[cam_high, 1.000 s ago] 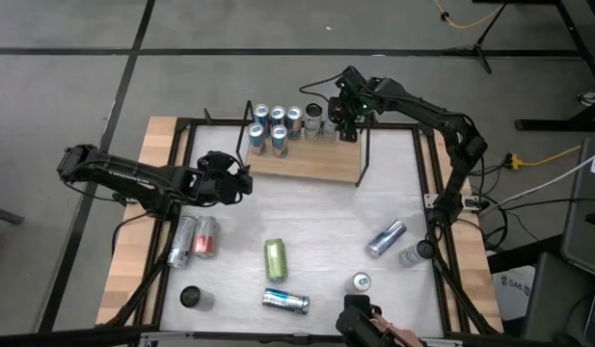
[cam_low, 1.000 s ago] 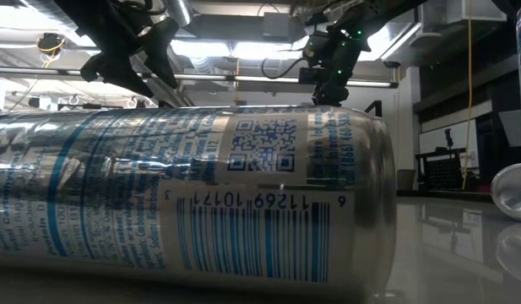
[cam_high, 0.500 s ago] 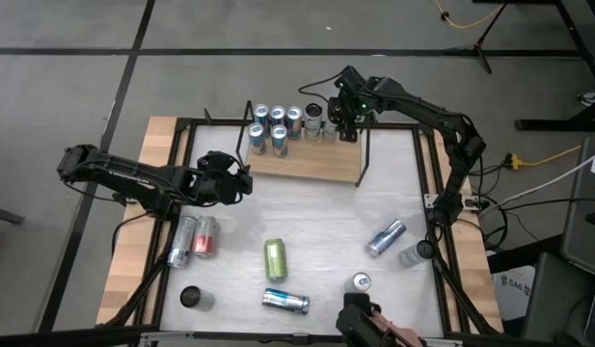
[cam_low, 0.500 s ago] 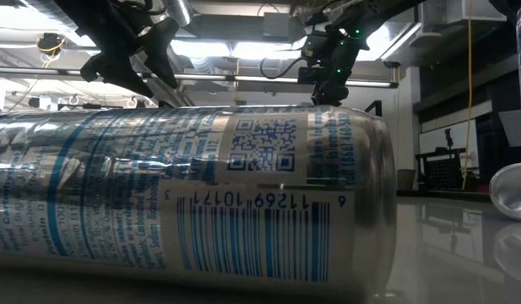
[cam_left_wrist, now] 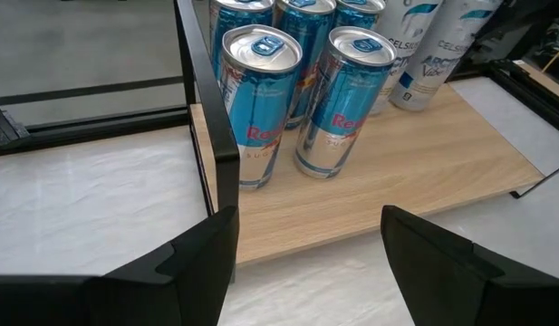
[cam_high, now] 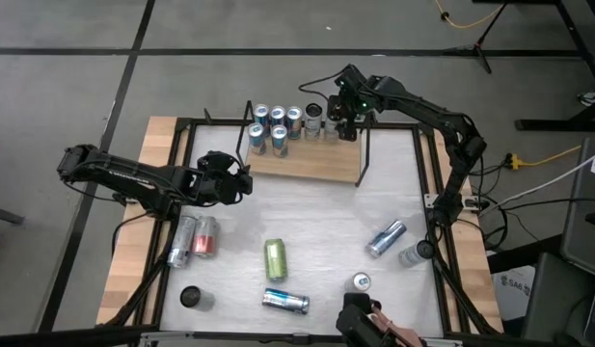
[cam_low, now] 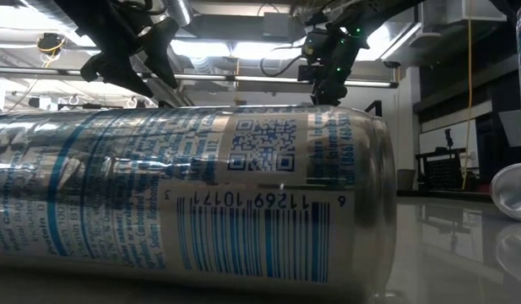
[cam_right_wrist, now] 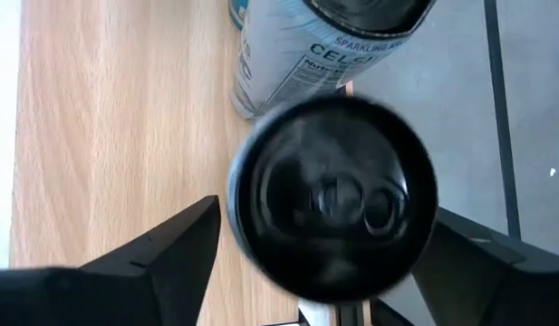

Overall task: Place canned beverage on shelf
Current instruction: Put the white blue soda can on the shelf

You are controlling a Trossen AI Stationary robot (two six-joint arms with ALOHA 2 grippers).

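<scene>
The shelf (cam_high: 307, 159) stands at the tabletop's (cam_high: 316, 226) far edge. On its right end, the black-topped can (cam_right_wrist: 333, 204) stands upright directly beneath the right gripper (cam_high: 341, 113), jaws apart astride it. The left gripper (cam_high: 241, 180) waits, jaws apart.

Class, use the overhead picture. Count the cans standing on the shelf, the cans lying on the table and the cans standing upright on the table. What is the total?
Cans standing on the shelf: 7
Lying cans on the table: 5
Upright cans on the table: 3
Total: 15
</scene>
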